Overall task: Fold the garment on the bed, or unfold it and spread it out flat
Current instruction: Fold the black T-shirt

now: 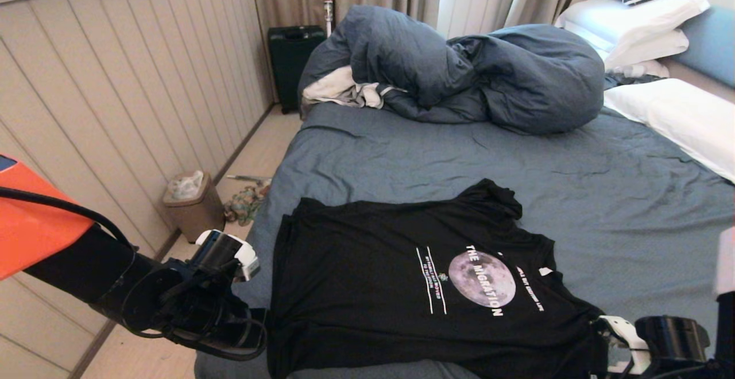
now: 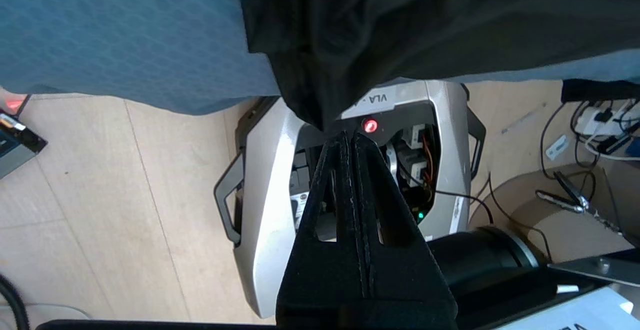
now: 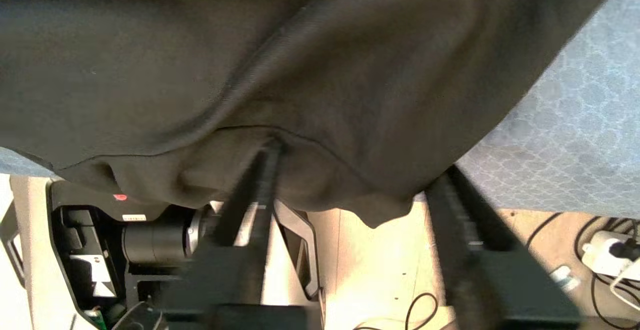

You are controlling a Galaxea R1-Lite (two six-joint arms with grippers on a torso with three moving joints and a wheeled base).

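The garment [image 1: 373,287], a black T-shirt with a grey moon print, lies spread on the bed [image 1: 459,155] with its near edge hanging over the front. My left gripper [image 1: 259,318] is at its near left corner. In the left wrist view this gripper [image 2: 345,137] is shut, and the garment [image 2: 400,20] is drawn to a point at its tips. My right gripper [image 1: 623,339] is at the near right corner. In the right wrist view it [image 3: 360,160] stands open, with the hanging hem of the garment [image 3: 250,60] between its fingers [image 3: 260,180].
A bulky slate-blue duvet [image 1: 459,69] is heaped at the far side, with white pillows [image 1: 677,115] to the right. On the floor to the left stand a bin [image 1: 192,204] and a dark suitcase [image 1: 293,57] by the panelled wall. Below the bed edge sits my base [image 2: 270,210], with cables [image 2: 590,125] beside it.
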